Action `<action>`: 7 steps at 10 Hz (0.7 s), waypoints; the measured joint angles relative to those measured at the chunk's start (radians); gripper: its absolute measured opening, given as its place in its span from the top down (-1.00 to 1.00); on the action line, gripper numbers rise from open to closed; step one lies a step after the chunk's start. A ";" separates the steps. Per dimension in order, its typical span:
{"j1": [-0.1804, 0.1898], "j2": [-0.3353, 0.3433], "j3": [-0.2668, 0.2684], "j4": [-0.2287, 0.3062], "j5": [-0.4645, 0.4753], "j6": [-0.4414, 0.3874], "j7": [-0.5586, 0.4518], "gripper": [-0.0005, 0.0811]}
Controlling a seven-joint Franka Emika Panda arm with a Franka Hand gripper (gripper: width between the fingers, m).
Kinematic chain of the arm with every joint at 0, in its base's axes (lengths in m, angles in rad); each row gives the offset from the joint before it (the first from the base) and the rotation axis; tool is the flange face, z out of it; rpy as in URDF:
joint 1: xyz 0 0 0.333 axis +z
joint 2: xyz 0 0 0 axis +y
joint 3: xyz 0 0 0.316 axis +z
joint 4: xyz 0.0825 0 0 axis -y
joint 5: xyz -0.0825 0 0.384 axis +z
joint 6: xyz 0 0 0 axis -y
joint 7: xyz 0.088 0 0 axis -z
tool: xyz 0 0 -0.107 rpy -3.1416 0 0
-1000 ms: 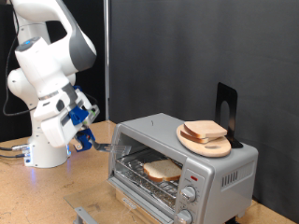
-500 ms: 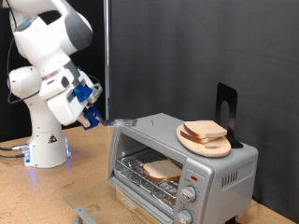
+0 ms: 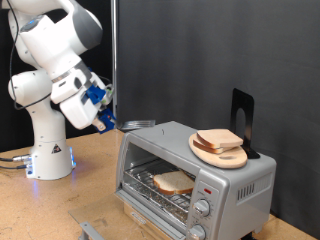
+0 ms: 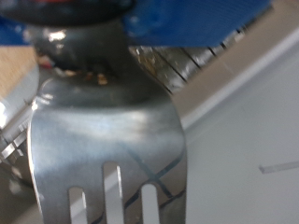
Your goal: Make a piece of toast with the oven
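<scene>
So, quick rundown of where things are standing:

What changed: the white robot arm's tool (image 3: 108, 122) is lifting up and shifting slightly toward the exterior view's right, compared with a second ago when it was sitting lower, right at the oven's mouth.

What it's holding: a flat silver metal spatula with slots (image 4: 105, 140), clamped in the tool and sticking out toward the oven's top corner; the blade looks bare.

Toast: one flat square slice of pale bread with a tan crust (image 3: 175, 182) is lying on the wire rack inside the small boxy silver-grey toaster oven (image 3: 196, 180).

Meaning: I'm guessing the loading part is done, since the bread is in and the spatula is lifting up. The door is hanging open.

Toast vs tool: the slice is sitting well below the tool and off to the exterior view's right, nothing touching.

Extras: more bread slices (image 3: 218, 140) are waiting on a round wooden plate (image 3: 232, 158) on the oven's roof.
</scene>
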 joint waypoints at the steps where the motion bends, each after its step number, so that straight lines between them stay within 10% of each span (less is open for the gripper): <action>1: 0.019 0.000 0.026 0.010 0.003 0.005 0.015 0.02; 7: 0.103 0.001 0.193 0.062 0.043 0.055 0.170 0.02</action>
